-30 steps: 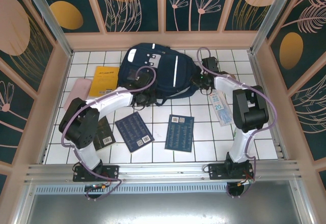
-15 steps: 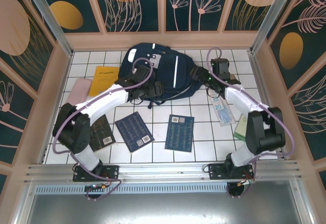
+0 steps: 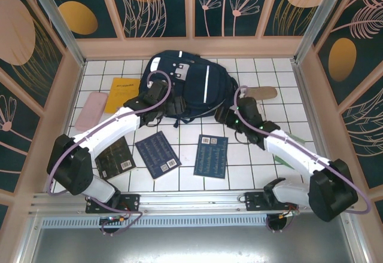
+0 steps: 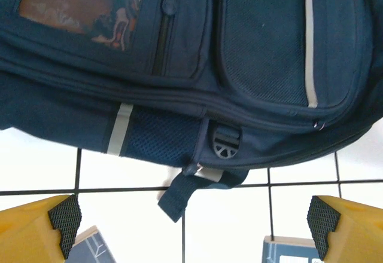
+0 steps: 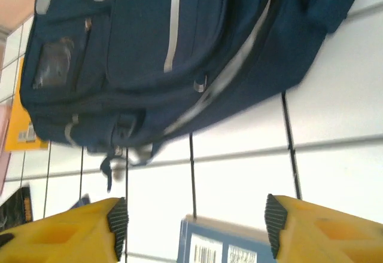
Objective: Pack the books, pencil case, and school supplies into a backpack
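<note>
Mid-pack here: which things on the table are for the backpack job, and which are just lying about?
Job: backpack, yellow book, navy book, second navy book, blackish book, pink case, tan pouch.
Not job: tiled table, patterned wall panels; fixtures.

Navy-blue fabric backpack (image 3: pixel 191 78), thin white stripes, grey patches. Beside it: bright yellow thin book (image 3: pixel 124 92), flat pink rounded case (image 3: pixel 91 110), tan oblong pouch (image 3: pixel 260 92). White tiled tabletop (image 3: pixel 239 170), dark grid lines.

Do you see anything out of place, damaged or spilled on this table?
Nothing is spilled or damaged. The backpack lies flat, with one loose strap trailing onto the tiles. The navy book beside the blackish book lies skewed to the tile lines.
</note>
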`<state>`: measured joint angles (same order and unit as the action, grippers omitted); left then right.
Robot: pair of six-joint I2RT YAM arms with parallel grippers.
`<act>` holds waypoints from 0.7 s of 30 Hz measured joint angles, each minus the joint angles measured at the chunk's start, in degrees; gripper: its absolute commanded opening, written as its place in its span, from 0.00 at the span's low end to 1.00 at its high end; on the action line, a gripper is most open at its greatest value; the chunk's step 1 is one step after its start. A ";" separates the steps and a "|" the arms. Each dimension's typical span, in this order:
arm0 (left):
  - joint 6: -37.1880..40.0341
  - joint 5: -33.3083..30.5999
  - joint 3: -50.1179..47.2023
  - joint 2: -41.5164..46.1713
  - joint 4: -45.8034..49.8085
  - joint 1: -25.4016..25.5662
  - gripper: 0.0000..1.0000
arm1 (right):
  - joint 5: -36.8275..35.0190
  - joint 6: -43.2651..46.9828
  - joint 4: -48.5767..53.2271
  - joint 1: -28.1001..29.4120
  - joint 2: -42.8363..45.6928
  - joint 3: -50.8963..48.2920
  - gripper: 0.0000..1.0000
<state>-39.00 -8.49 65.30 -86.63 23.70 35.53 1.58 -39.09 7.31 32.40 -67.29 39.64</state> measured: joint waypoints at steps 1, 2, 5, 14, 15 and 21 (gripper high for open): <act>0.46 0.52 -0.76 0.39 -0.17 0.00 0.98 | -1.05 -1.40 0.31 2.34 0.85 -1.16 0.43; 0.87 0.81 -1.44 0.68 -0.42 0.00 0.99 | -2.08 -2.84 0.44 4.55 1.46 -2.21 0.38; 1.57 2.10 -4.33 1.86 -1.29 0.00 0.99 | -5.01 -7.28 0.79 11.98 1.73 -5.01 0.33; 0.96 6.69 -8.92 4.76 -2.78 0.00 0.99 | -9.66 -15.10 -1.86 21.73 -9.18 -7.89 0.29; 0.74 7.10 -9.33 5.11 -3.32 0.00 0.99 | -10.01 -15.10 -2.51 21.70 -10.62 -7.93 0.28; -0.35 7.41 -9.66 5.33 -3.34 0.00 0.96 | -10.03 -11.76 -10.58 18.10 -17.31 -6.51 0.27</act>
<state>-39.35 -1.08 55.64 -81.30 20.36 35.53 -8.45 -50.85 -3.27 50.50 -84.60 33.12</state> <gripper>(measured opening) 0.974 0.274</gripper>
